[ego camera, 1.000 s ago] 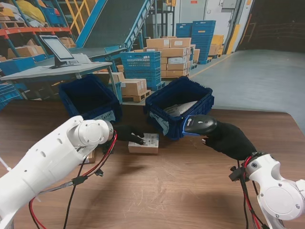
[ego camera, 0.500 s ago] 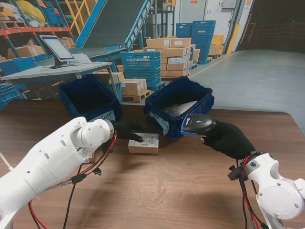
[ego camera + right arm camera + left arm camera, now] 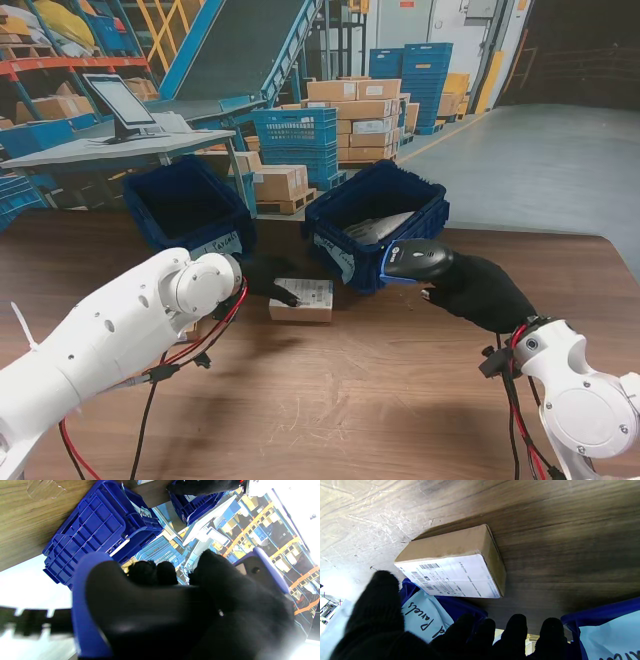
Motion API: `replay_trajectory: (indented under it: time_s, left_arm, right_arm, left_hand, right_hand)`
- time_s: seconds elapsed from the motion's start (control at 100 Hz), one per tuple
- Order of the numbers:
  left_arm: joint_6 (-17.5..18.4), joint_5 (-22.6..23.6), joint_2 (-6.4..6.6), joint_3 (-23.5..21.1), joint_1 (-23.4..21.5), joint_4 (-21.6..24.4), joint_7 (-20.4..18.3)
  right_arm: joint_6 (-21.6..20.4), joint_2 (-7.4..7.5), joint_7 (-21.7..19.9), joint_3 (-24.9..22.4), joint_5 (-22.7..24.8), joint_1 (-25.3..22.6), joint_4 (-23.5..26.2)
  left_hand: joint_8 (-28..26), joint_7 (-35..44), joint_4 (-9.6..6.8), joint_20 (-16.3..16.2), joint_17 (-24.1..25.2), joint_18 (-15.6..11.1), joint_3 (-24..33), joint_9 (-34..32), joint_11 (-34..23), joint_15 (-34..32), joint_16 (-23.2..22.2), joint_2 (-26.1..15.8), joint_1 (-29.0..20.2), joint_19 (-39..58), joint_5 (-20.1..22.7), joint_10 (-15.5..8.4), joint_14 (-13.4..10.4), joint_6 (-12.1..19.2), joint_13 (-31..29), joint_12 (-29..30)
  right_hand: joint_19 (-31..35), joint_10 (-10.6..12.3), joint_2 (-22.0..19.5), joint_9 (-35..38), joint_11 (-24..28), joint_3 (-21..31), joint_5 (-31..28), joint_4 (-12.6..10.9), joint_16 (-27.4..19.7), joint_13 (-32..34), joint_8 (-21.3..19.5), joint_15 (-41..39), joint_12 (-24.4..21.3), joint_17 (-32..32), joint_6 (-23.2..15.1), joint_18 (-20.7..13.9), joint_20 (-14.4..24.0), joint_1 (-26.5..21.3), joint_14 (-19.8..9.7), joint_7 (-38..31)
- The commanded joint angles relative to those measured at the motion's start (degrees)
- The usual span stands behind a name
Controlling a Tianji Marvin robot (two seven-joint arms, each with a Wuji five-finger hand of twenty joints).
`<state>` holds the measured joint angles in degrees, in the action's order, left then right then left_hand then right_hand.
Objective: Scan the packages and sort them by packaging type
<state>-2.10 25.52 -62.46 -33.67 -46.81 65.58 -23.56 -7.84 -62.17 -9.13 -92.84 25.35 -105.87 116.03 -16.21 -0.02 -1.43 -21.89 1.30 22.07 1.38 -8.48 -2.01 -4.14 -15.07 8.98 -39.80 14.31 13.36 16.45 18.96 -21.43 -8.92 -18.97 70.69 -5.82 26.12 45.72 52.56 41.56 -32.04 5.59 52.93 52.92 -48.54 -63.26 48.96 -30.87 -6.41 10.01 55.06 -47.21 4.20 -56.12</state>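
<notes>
a small cardboard box (image 3: pixel 301 299) with a white label lies flat on the bench (image 3: pixel 380 390), toward its far edge, just in front of the gap between two blue bins (image 3: pixel 376 224) (image 3: pixel 189 208). the left hand (image 3: pixel 268 278), gloved black, hovers at the box's left end with fingers spread, holding nothing. the right hand (image 3: pixel 480 291) grips a scanner (image 3: pixel 417 262), its head turned toward the box.

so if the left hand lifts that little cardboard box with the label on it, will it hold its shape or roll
The cardboard box looks stiff: its edges and corners show crisp and square, so it probably keeps its shape. It lies flat on a broad face on the table, so rolling or tipping seems unlikely. The glossy label may be slippery under the left hand.
</notes>
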Motion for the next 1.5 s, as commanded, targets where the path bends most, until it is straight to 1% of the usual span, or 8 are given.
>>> replay_trajectory:
  time_s: [0.0,0.14,0.26,0.48,0.86,1.23,1.34,1.49]
  left_arm:
    - [0.3,0.2,-0.47,0.7,0.3,-0.1,-1.1]
    - [1.5,-0.9,-0.38,2.4,1.3,-0.8,-2.5]
    - [2.1,0.5,-0.36,3.8,1.8,-1.2,-2.1]
    - [-0.4,2.8,-0.96,5.6,1.6,-1.5,0.5]
    - [-2.2,7.4,-1.75,10.1,2.8,-2.5,3.9]
    - [-2.6,6.1,-2.61,13.3,4.8,-4.4,3.2]
    - [-2.9,5.8,-2.81,11.9,3.9,-4.3,4.2]
    - [-2.7,6.7,-2.02,10.0,2.8,-2.0,4.0]
  right_arm:
    - [0.1,-0.14,-0.8,0.0,-0.1,-0.1,0.4]
    - [0.1,-0.10,-1.0,-0.1,-0.3,-0.2,0.4]
    - [0.1,-0.11,-1.1,-0.2,-0.5,-0.3,0.4]
    - [0.0,-0.09,-1.3,-0.5,-0.9,-0.6,0.5]
    - [0.0,-0.04,-1.9,-1.5,-1.5,-1.6,1.0]
    - [-0.1,-0.01,-2.1,-1.3,-1.9,-1.3,0.5]
    - [-0.2,0.05,-2.3,-1.2,-2.0,-1.1,0.3]
    - [-0.2,0.08,-2.4,-0.9,-2.1,-0.7,-0.1]
  left_hand:
    - [1.1,-0.8,0.39,-1.1,0.9,1.3,-1.2,2.0,1.2,1.3,0.5,0.5,1.5,-1.9,-2.7,1.3,0.4,-1.9,3.3,1.0]
    - [1.6,-0.6,1.04,-1.2,0.7,1.2,-1.5,1.8,1.2,1.4,0.7,1.1,2.1,-2.1,-1.7,1.4,0.2,-1.8,3.5,1.5]
    - [2.1,-0.7,1.48,-1.3,0.6,1.5,-1.5,1.5,1.2,1.4,0.8,1.2,2.1,-2.2,-1.6,1.4,0.3,-2.1,3.3,1.8]
    - [2.6,-0.5,1.60,-1.5,0.4,1.6,-1.2,1.2,1.0,1.1,0.8,1.6,1.3,-2.3,-1.5,1.8,0.6,-2.5,3.0,2.0]
    - [3.1,-0.5,1.61,-1.6,0.5,1.7,-0.8,1.4,1.0,0.9,0.8,2.0,1.2,-2.2,-1.7,2.2,0.8,-2.8,3.0,2.0]
    - [3.2,-0.5,1.47,-1.5,1.0,1.6,-0.1,1.3,1.1,1.0,0.8,2.5,0.9,-2.0,-1.6,2.2,0.9,-2.7,3.2,2.1]
    - [3.1,-0.2,1.38,-1.4,0.8,1.6,0.2,0.6,0.8,0.7,0.7,2.8,0.6,-1.9,-1.0,1.9,0.8,-2.0,2.7,2.0]
    - [2.8,0.1,1.40,-1.4,0.7,1.7,0.5,-0.3,0.5,0.6,0.6,2.9,0.6,-1.8,0.1,1.3,0.6,-0.9,2.3,1.8]
  right_hand:
    - [0.6,-1.3,-4.8,0.8,-0.4,5.7,-4.1,0.9,-0.1,0.4,-0.9,-0.2,0.4,0.1,-3.7,0.0,0.7,-6.5,0.1,-1.6]
    - [0.6,-1.3,-4.8,0.8,-0.4,5.7,-4.1,0.9,-0.1,0.3,-0.9,-0.1,0.4,0.1,-3.6,-0.1,0.7,-6.5,0.2,-1.5]
    - [0.6,-1.3,-4.8,0.8,-0.5,5.7,-4.2,0.9,-0.1,0.4,-1.0,-0.2,0.4,0.0,-3.7,0.0,0.7,-6.5,0.2,-1.5]
    - [0.6,-1.3,-4.7,0.9,-0.5,5.7,-4.4,0.9,-0.1,0.5,-1.1,-0.2,0.4,0.0,-3.7,-0.1,0.8,-6.5,0.2,-1.5]
    - [0.6,-1.4,-4.7,0.9,-0.5,5.7,-4.4,0.9,-0.1,0.4,-1.1,-0.1,0.4,0.1,-3.7,0.0,0.8,-6.6,0.2,-1.4]
    - [0.6,-1.3,-4.7,0.9,-0.5,5.7,-4.4,0.9,-0.1,0.4,-1.2,-0.1,0.5,0.0,-3.7,0.1,0.8,-6.6,0.3,-1.3]
    - [0.6,-1.4,-4.7,1.0,-0.6,5.7,-4.4,0.9,-0.1,0.5,-1.2,-0.1,0.5,0.0,-3.7,-0.1,0.7,-6.5,0.2,-1.3]
    - [0.6,-1.4,-4.6,1.0,-0.5,5.7,-4.4,0.9,-0.1,0.5,-1.2,-0.1,0.5,0.0,-3.7,0.1,0.8,-6.6,0.2,-1.3]
